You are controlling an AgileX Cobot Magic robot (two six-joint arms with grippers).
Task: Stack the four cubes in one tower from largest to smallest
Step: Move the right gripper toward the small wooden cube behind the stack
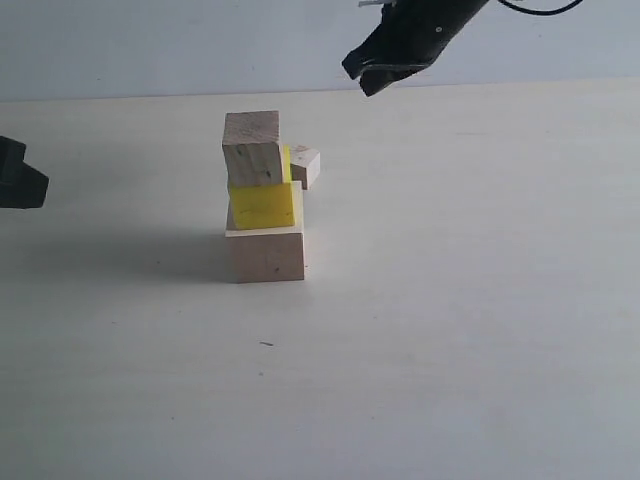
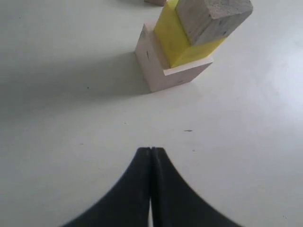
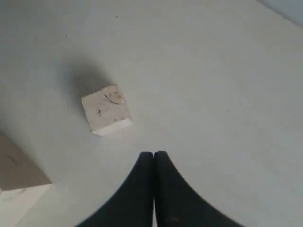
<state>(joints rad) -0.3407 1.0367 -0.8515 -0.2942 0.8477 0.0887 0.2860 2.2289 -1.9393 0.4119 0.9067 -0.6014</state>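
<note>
A column of three cubes stands mid-table: the large pale wooden cube (image 1: 266, 254) at the bottom, the yellow cube (image 1: 262, 205) on it, the medium wooden cube (image 1: 252, 148) on top. The same tower shows in the left wrist view, with the large cube (image 2: 161, 66), yellow cube (image 2: 177, 38) and medium cube (image 2: 213, 16). The tiny wooden cube (image 1: 305, 165) lies on the table just behind the tower and lies ahead of the fingertips in the right wrist view (image 3: 105, 109). My right gripper (image 1: 365, 75) hangs shut and empty above and to the right of it. My left gripper (image 2: 151, 149) is shut, empty, well short of the tower.
The white table (image 1: 480, 330) spreads all round the tower. The left arm's dark end (image 1: 18, 178) sits at the far left edge. A corner of the large cube (image 3: 19, 177) shows in the right wrist view.
</note>
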